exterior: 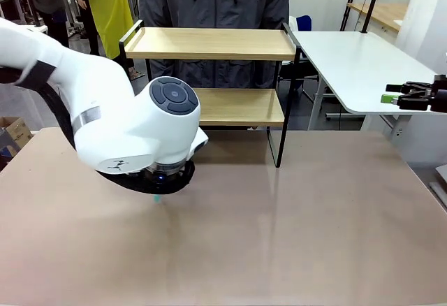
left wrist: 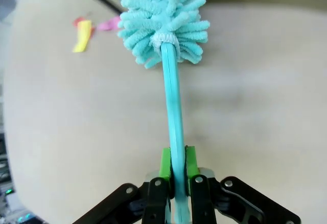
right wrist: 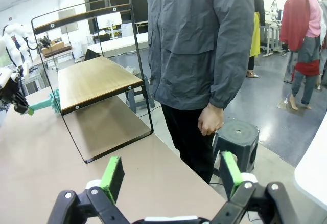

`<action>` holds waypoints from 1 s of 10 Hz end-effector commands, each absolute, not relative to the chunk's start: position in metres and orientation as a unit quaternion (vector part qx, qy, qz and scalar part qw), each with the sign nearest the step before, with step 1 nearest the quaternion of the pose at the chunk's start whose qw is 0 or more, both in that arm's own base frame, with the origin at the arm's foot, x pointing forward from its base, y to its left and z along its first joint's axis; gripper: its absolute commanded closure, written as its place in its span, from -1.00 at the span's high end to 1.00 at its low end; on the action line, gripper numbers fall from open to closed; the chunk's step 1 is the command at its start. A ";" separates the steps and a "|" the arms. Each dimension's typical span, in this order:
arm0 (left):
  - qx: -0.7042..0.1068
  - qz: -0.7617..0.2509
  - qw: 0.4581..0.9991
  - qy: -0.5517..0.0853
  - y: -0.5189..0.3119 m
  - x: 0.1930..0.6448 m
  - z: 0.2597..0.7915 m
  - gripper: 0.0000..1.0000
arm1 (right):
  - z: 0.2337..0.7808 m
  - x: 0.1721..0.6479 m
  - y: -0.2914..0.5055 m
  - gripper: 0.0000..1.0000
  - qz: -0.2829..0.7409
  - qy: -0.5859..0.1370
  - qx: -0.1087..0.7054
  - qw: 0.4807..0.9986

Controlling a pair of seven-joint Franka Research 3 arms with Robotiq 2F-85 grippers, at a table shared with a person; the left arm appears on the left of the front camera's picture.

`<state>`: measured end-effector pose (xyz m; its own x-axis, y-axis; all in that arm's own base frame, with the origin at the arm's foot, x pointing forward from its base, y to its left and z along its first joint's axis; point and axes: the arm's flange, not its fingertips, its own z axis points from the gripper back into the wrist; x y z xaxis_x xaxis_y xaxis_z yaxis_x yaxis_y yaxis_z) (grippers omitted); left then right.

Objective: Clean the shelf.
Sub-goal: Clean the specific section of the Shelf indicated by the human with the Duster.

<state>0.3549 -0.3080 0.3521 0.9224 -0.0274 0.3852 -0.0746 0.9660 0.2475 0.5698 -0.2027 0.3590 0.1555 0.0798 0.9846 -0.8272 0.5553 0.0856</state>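
At the far edge of the beige table (exterior: 314, 222), the two-tier shelf (exterior: 209, 44) of light wooden boards in a thin black metal frame stands bare. The left gripper (left wrist: 177, 169) pinches the turquoise plastic handle of a fluffy microfibre duster (left wrist: 171, 86), low over the tabletop, short of the shelf. The right gripper (right wrist: 171, 177) hangs spread wide, empty. Judging by this, the tool is in hand; wiping both boards looks done
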 end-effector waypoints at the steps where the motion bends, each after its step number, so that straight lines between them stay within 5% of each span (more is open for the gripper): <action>1: 0.182 0.010 0.963 -0.197 -0.298 0.349 0.361 -0.74 | 0.361 0.571 -0.200 1.00 0.333 -0.559 0.332 0.683; 3: 0.214 0.009 0.956 -0.199 -0.298 0.349 0.362 -0.74 | 0.361 0.571 -0.200 1.00 0.333 -0.559 0.332 0.683; 5: 0.109 -0.008 0.966 -0.233 -0.316 0.348 0.374 -0.74 | 0.361 0.571 -0.200 1.00 0.333 -0.559 0.332 0.683; 6: 0.187 0.007 0.963 -0.195 -0.301 0.346 0.361 -0.74 | 0.361 0.571 -0.200 1.00 0.333 -0.559 0.332 0.683; 10: 0.071 -0.020 0.963 -0.257 -0.301 0.334 0.397 -0.74 | 0.361 0.571 -0.200 1.00 0.333 -0.559 0.332 0.683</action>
<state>0.3416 -0.3188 0.3898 0.8777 -0.0677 0.4744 -0.0266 0.9816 0.1892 0.5698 -0.2027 0.3590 0.1555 0.0798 0.9846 -0.8272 0.5553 0.0856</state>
